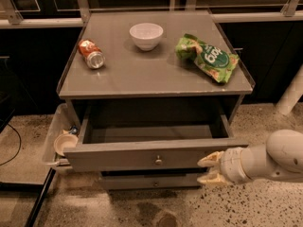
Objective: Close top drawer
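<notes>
The top drawer (123,159) of the grey cabinet is pulled partway out, and its inside looks empty. Its flat front carries a small round metal knob (158,161) at centre. My gripper (209,170) is at the right end of the drawer front, on a white arm reaching in from the right. Its two pale fingers are spread apart, one above the other, and hold nothing. The upper fingertip (208,161) lies against the drawer front. A narrower drawer front (142,181) shows just below.
On the cabinet top (156,74) are a tipped orange can (91,54), a white bowl (146,35) and a green chip bag (208,57). A side bin (53,136) holding a small cup (65,143) hangs at the left. A white post (291,96) stands at the right.
</notes>
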`<state>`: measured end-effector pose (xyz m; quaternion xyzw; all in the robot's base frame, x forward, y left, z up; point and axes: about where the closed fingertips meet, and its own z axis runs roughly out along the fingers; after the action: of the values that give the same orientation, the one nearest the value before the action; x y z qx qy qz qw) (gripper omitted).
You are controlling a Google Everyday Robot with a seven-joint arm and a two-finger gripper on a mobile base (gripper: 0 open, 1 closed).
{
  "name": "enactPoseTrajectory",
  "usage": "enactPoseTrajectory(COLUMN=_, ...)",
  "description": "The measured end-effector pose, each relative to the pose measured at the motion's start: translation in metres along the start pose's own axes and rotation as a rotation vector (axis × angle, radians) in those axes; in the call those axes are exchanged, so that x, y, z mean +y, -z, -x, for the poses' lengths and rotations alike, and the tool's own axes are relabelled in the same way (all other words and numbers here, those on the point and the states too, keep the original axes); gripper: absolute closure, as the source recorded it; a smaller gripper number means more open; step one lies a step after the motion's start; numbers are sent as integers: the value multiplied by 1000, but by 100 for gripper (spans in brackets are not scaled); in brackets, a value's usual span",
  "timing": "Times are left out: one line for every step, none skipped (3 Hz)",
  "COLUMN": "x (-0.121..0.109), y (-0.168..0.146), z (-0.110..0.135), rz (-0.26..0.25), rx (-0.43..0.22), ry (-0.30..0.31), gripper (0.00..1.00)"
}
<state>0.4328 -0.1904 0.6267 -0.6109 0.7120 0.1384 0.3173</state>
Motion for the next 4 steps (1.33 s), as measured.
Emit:
enactPoseTrajectory(x=-54, y=-9, z=-5, rz=-10, rx=35, ry=48, gripper=77)
enactPoseTrajectory(x=-55, y=-8, z=-5, rz=-11, rx=38, ry=51, gripper=99)
enactPoseTrajectory(x=-108, y=21, z=8, rz=-86, rx=86, ry=64, gripper=100)
enactPoseTrajectory(x=-109, y=23, z=8, rz=-91, rx=89, ry=64, gripper=100)
